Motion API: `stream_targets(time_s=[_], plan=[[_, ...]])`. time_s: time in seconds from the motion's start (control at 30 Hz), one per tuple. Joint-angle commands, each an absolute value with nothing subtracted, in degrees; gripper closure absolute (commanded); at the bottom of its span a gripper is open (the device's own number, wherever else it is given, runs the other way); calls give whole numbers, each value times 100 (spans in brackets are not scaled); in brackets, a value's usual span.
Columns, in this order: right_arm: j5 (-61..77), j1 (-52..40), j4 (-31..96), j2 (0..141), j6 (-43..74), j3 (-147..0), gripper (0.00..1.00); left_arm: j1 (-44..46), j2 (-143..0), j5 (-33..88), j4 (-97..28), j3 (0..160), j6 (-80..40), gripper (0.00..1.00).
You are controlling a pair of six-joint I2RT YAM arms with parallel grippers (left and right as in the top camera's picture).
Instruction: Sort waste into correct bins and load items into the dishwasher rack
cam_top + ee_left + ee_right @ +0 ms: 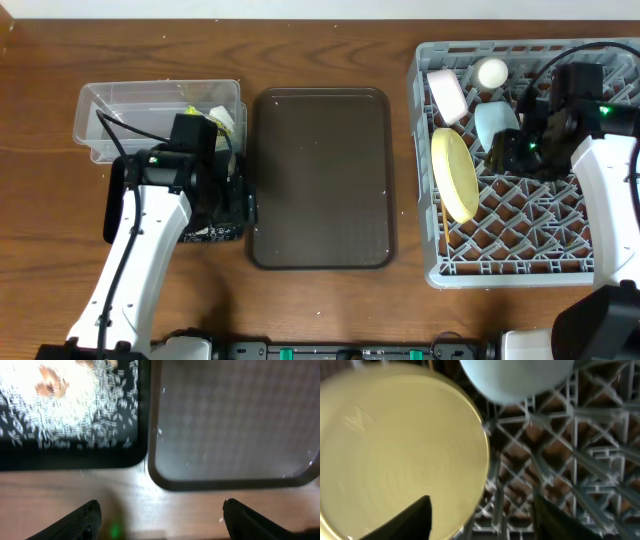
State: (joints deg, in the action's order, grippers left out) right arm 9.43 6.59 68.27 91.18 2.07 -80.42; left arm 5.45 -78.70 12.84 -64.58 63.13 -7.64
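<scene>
Left gripper [161, 505]: fingers spread wide with nothing between them. It hangs over bare worktop just in front of where the black tray and the brown serving tray sit side by side.
Right gripper [481, 502]: fingers parted and holding nothing. It is well above the dishwasher rack's floor, with one finger in front of the yellow plate's face and the other over the lattice.
Dishwasher rack [430, 270]: against the worktop's right edge.
Yellow plate [457, 175]: stands on edge among the pegs along the rack's left side.
Pale blue bowl [495, 125]: in the rack, just behind the plate and close to the right gripper.
White bowl [447, 95]: tilted in the rack's back left corner.
Small white cup [490, 72]: at the rack's back edge, just right of the white bowl.
Black tray [75, 462]: left side of the worktop, largely under the left arm. Rice grains [90, 425] are scattered across its floor, with a blurred orange-brown bit among them.
Clear tub [100, 105]: back left, just behind the black tray.
Wrapper [222, 120]: in the tub's right end.
Brown serving tray [320, 180]: mid-worktop, between the bins and the rack, with a few white specks on it.
</scene>
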Motion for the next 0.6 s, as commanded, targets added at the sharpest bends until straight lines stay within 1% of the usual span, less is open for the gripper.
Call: stream_targets(time_s=[0.0,0.03,0.07,0.1,0.23,0.43,0.47,0.53,0.57], plan=[[858,711,7035,8882,226,-8079,32,545,-7745,1028,-6681,6396,-711,20],[858,711,7124,8836,228,-8055,29,545,-7688,961,-6742,6396,-709,20],[858,711,7192,8768,228,-8018,16,545,-7623,932,-6794,6396,-709,20],[858,711,7225,8687,226,-7968,1,545,-7524,934,-6818,6386,-709,20],[856,711,6947,8191,222,-7585,1,554,-6864,934,-6554,6088,-711,20],[819,709,5588,6617,233,-6173,1,556,-4967,854,-5655,4908,-716,20],[821,709,5299,6246,287,-5857,1,554,-4663,792,-5599,4729,-740,7],[814,709,4875,5566,318,-5306,1,554,-4053,786,-5513,4407,-764,7],[814,711,4722,5271,318,-5085,1,554,-3811,784,-5478,4292,-764,2]])
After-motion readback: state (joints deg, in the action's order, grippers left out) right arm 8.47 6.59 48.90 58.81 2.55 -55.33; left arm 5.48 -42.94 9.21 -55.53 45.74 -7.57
